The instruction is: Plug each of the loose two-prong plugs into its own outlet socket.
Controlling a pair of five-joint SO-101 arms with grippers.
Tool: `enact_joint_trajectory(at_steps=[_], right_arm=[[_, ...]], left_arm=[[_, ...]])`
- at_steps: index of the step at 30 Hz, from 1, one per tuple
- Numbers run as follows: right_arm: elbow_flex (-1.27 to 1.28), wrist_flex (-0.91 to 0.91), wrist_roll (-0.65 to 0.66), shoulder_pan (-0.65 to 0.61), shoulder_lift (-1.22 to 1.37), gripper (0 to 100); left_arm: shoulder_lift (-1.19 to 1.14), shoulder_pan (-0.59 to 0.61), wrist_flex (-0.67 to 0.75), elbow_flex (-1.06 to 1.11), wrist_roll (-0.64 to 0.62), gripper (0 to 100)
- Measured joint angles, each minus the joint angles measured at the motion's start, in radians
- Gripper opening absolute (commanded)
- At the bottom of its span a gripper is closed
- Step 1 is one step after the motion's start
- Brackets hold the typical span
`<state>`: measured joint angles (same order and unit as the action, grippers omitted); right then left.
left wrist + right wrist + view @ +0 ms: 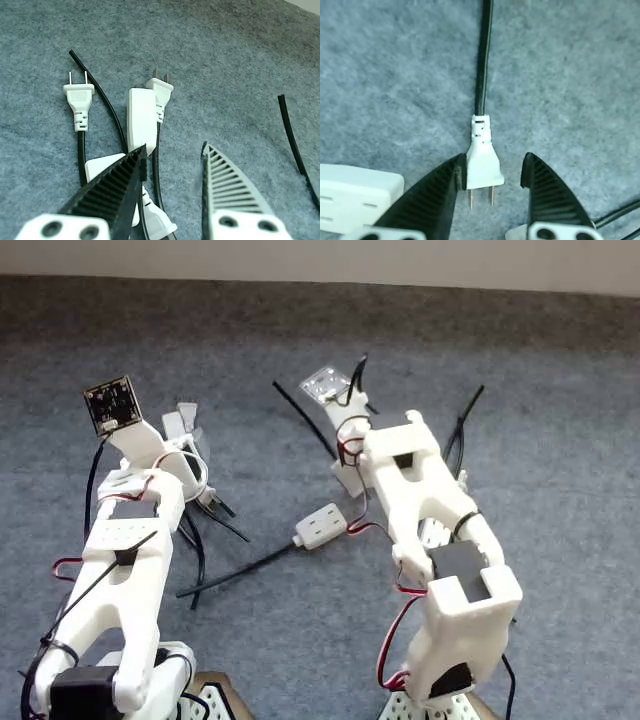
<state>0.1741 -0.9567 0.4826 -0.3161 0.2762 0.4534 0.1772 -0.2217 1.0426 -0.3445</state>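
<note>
White plug (482,155) is lying on the grey carpet (570,75) right between my right gripper's (494,158) part-open jaws, so I reckon I should centre up and pinch its body squarely, not the cord (482,60), before heading for the outlet block (355,197) just beside.

No text, label, number or sign legible in any view. White plug (482,161): no print readable on its body. Outlet block (320,526): slots, no readable marking. Black circuit board (112,404): pale specks, too small to read.
</note>
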Motion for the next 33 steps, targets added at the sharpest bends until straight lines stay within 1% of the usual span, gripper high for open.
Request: enact_joint_trajectory(at_steps=[3, 7, 12, 18, 23, 29, 33], right_arm=[[0.000, 0.000, 0.000, 0.000, 0.008, 17.7], [-0.003, 0.003, 0.002, 0.002, 0.081, 17.6], [-0.009, 0.003, 0.032, 0.003, 0.107, 17.2], [-0.063, -0.015, 0.034, 0.023, 0.118, 6.3], [-0.183, -0.143, 0.034, 0.023, 0.137, 6.3], [-0.419, -0.327, 0.034, 0.021, 0.146, 6.3], [-0.601, -0.466, 0.034, -0.021, 0.146, 6.3]], left_arm=[[0.000, 0.000, 0.000, 0.000, 0.000, 19], [0.000, 0.000, 0.000, 0.000, 0.000, 19], [0.000, 0.000, 0.000, 0.000, 0.000, 19], [0.000, 0.000, 0.000, 0.000, 0.000, 19], [0.000, 0.000, 0.000, 0.000, 0.000, 19], [0.000, 0.000, 0.000, 0.000, 0.000, 19], [0.000, -0.003, 0.000, 0.000, 0.000, 19]])
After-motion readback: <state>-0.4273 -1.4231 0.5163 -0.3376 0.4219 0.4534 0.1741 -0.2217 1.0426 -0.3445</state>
